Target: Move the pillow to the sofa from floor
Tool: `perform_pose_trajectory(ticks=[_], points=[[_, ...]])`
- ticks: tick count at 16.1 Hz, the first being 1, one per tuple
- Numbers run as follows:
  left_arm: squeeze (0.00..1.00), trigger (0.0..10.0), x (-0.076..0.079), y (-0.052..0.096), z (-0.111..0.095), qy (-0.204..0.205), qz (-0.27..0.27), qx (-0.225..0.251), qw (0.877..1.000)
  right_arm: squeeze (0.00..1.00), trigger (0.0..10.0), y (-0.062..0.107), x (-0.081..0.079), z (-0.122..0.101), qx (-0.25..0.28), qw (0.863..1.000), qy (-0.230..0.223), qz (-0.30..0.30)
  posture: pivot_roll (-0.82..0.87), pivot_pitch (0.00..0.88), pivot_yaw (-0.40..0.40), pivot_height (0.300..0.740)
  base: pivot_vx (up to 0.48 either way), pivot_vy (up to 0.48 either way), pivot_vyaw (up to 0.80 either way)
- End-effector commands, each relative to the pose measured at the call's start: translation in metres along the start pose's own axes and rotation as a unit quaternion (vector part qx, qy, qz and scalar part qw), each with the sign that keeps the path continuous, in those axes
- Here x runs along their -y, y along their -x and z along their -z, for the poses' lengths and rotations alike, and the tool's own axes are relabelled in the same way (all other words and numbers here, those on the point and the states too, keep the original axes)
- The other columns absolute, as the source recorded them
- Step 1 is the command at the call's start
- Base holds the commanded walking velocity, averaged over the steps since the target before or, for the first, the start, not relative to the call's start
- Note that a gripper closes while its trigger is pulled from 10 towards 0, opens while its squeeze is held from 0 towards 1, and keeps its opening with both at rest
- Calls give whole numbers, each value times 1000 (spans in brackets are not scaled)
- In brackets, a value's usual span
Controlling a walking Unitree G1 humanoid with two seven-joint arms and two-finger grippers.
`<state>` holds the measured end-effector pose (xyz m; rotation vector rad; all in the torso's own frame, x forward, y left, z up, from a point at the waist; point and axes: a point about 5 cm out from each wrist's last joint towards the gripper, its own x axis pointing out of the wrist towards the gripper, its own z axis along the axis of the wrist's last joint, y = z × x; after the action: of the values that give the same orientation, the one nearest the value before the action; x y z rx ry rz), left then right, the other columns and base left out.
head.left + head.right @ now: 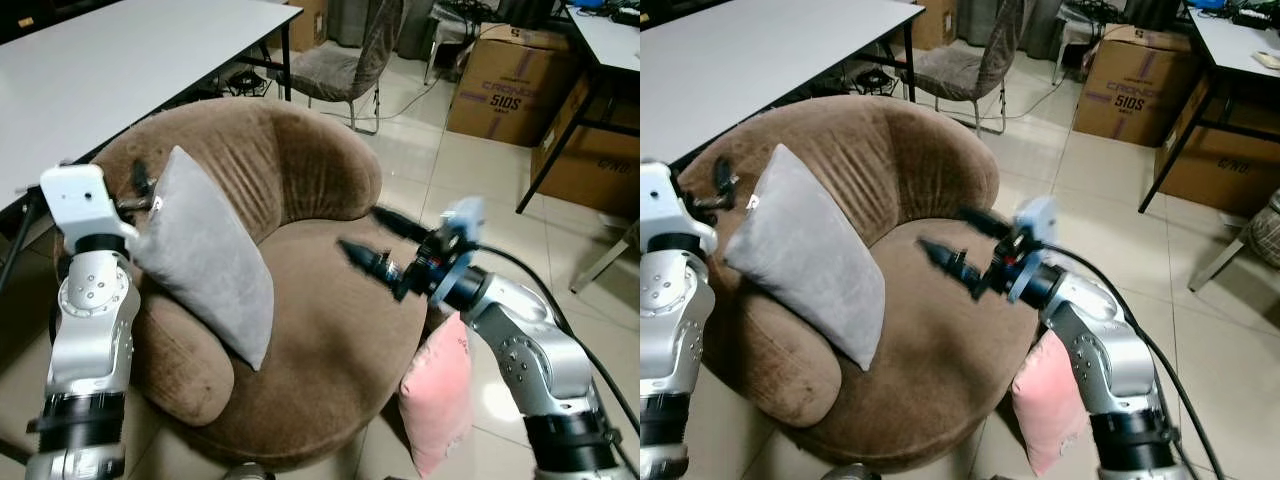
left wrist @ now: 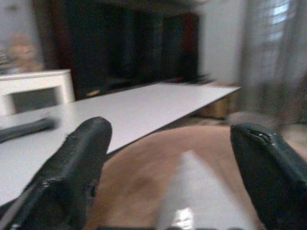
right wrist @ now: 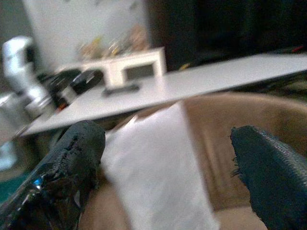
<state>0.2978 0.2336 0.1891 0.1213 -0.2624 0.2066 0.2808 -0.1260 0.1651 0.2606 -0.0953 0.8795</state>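
Grey pillow (image 1: pixel 208 262) propped on the brown sofa (image 1: pixel 300 190), both pincers spread and holding nothing.

The pillow leans tilted against the sofa's arm, just beside the left pincer (image 1: pixel 143 186), whose fingers stand apart at the sofa's edge. The right pincer (image 1: pixel 375 243) hovers over the seat, fingers apart, well clear of the pillow. A pink pillow (image 1: pixel 438 392) sits on the floor below the right arm, against the sofa.

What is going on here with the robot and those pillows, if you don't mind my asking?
A grey fabric pillow leans upright against the arm of the round brown sofa chair. The left gripper is open beside the pillow's top corner, and the right gripper hovers open above the seat. A pink pillow is on the floor beside the chair.
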Motion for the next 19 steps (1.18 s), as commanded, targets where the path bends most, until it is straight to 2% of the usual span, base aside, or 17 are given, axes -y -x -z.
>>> perform_pose_trajectory(ticks=[1,2,4,5,6,7,8,9,10,11,13,16,18,19], points=[[1000,10000,18,7,-5,19,62,1,998,0,10000,3,1,-12,33,999,7,29,28,0,-15,740,0,0,0],[910,10000,29,18,-11,40,109,3,993,0,10000,6,0,-15,49,997,10,64,34,0,-28,740,0,0,0],[341,10000,35,36,-18,18,134,7,991,0,10000,16,-4,-9,10,991,20,135,44,0,-39,740,0,0,0],[294,10000,39,48,-17,15,140,-2,990,0,10000,27,-3,1,-28,980,39,193,47,0,-42,740,0,0,0],[286,10000,40,54,-14,20,139,-12,990,0,10000,33,-3,6,-47,972,51,224,47,0,-42,740,0,0,0],[231,10000,40,61,-7,26,135,-31,990,0,10000,41,-3,13,-69,961,57,263,42,0,-45,740,0,0,0],[231,10000,40,66,1,21,129,-55,990,0,10000,47,-2,15,-70,950,55,299,32,0,-40,740,0,0,0],[231,10000,41,66,8,5,132,-69,989,0,10000,53,3,14,-65,934,58,345,29,0,-38,740,0,0,0],[239,10000,42,65,11,-15,138,-71,988,0,10000,58,7,10,-54,919,67,384,24,0,-34,740,0,0,-488],[243,10000,41,65,10,-17,138,-74,988,0,10000,63,7,6,-49,910,79,404,24,0,-34,740,0,0,-800],[243,10000,39,65,10,-18,136,-78,987,0,10000,69,5,1,-44,903,101,416,24,0,-34,740,0,0,-800],[235,10000,39,64,11,-24,137,-81,987,0,10000,78,6,7,-80,884,66,456,12,0,-20,740,0,0,-796],[239,10000,42,65,11,-24,139,-82,987,0,10000,78,9,6,-77,874,72,475,14,0,-24,740,0,0,-769],[243,10000,43,66,11,-25,139,-82,987,0,10000,78,9,5,-80,873,85,473,15,0,-28,740,0,0,-769]])
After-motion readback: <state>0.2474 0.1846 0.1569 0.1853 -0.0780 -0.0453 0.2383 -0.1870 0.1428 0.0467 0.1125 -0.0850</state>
